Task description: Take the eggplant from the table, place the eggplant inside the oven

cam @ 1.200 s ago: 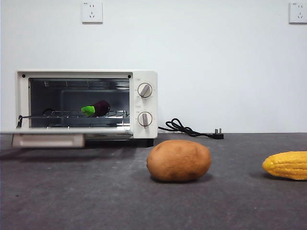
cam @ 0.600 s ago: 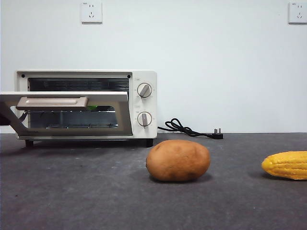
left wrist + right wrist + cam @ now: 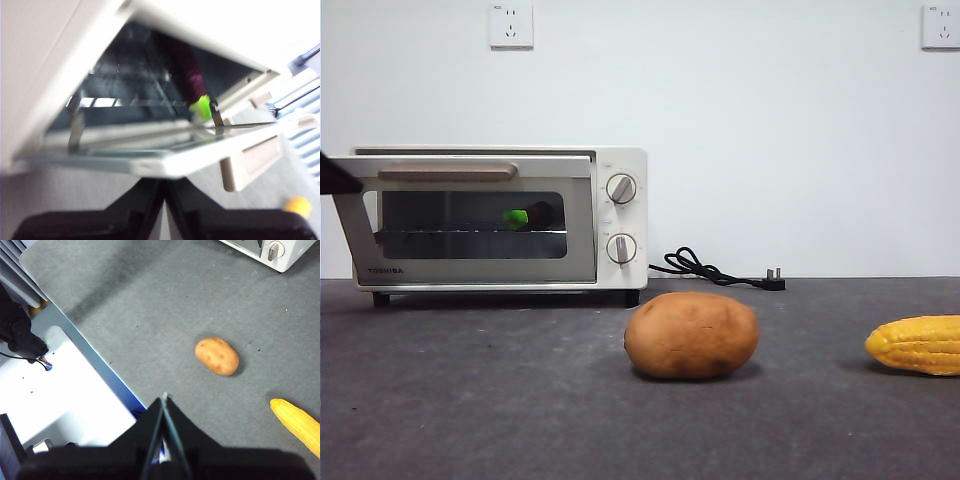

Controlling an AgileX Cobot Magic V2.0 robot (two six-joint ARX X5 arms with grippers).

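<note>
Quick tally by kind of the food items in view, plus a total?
Dark purple eggplant with green cap, on the rack inside the cream-white toaster oven: 1
Brown potato, on the dark grey table: 1
Yellow corn cob, on the table: 1
Total: 3

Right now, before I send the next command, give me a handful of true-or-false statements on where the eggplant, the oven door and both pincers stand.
1. The eggplant lies on the rack inside the oven. True.
2. The oven door hangs flat open, level with the table. False: it is raised only partway, with a wide gap at the top.
3. The left pincer is shut and sits just below the door's edge. True.
4. The right pincer is shut on the potato. False: its jaws are shut on nothing, and it hangs above the table with the potato lying apart.
5. The corn cob lies inside the oven. False: it lies on the table, beyond the potato from the oven.
</note>
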